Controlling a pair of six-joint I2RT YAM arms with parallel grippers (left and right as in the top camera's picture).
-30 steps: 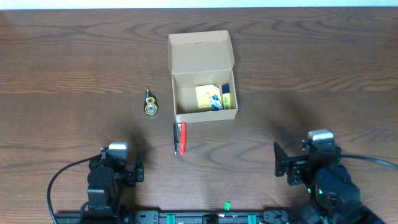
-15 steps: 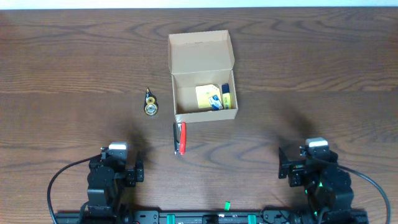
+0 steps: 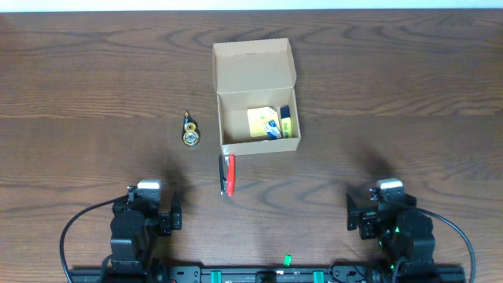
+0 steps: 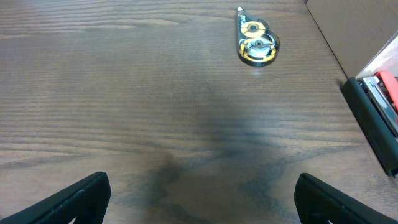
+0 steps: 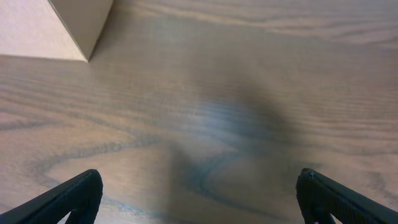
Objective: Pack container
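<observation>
Overhead view, container (image 3: 251, 67) shown open on bench (image 3: 78, 94), yellow tape roller (image 3: 190, 130) and red-black tool (image 3: 226, 174) laid beside it, left gripper (image 3: 152, 212) and right gripper (image 3: 377, 212) fingers spread.

Cropped edges and contents too small to read

In the left wrist view the container (image 4: 367, 25) showed only one corner at the upper right, and the black-and-red tool (image 4: 373, 115) ran off the right edge. The right wrist view kept just one softly blurred corner of the container at the upper left. Both wrist views cropped the fingers of the left gripper (image 4: 202, 198) and right gripper (image 5: 199, 196) at the bottom edge, leaving only dark tips. From overhead, the yellow and blue items (image 3: 269, 122) inside the container were too small to identify, and the left arm (image 3: 132, 232) and right arm (image 3: 397, 236) were cut by the bottom edge.
</observation>
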